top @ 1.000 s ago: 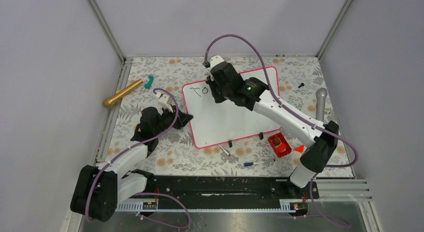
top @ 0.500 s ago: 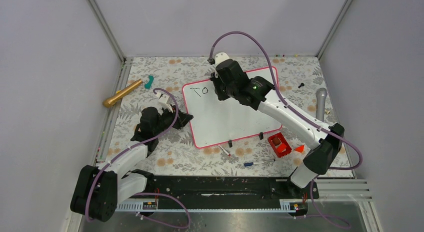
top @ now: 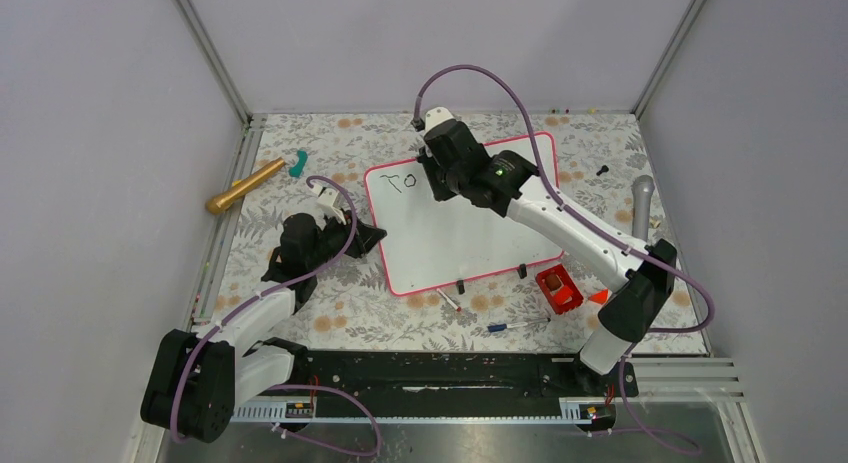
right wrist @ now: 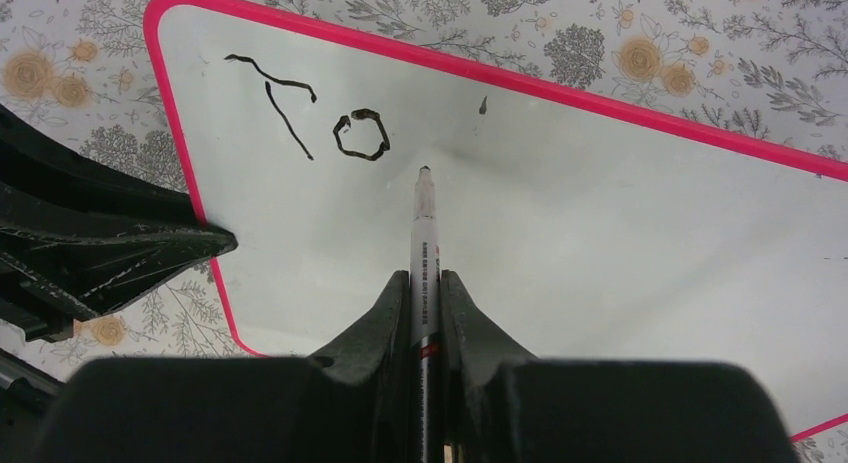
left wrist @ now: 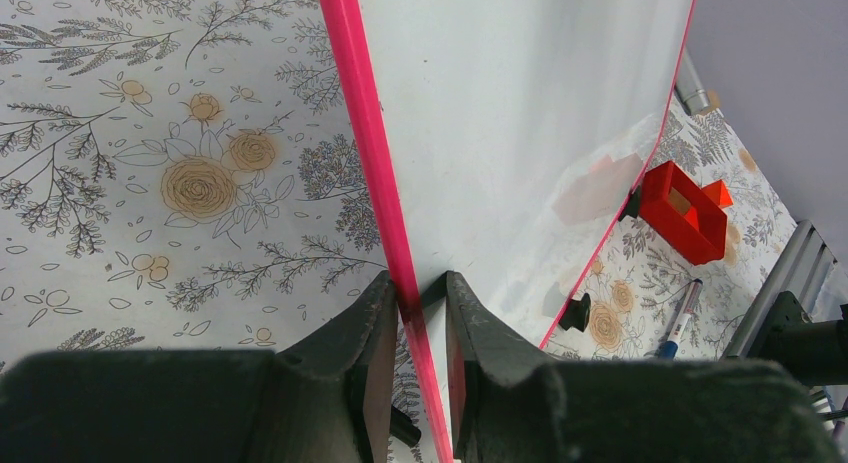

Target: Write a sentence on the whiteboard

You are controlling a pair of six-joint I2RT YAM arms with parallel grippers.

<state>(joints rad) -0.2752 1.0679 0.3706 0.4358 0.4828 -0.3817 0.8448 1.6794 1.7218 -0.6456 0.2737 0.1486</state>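
Soft, even light is filling every view, the whiteboard (left wrist: 520,133) is mirroring a faint red smear (three o'clock, left wrist), and six-o'clock foregrounds are blurring.

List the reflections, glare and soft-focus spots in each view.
Left wrist: the glossy whiteboard mirrors the red block as a pale pink smear; the left fingers go soft near the lens. Right wrist: the marker and written strokes are crisp, the right fingers dark and blurred at the bottom. Top external: flat, even light, no glare on the board.
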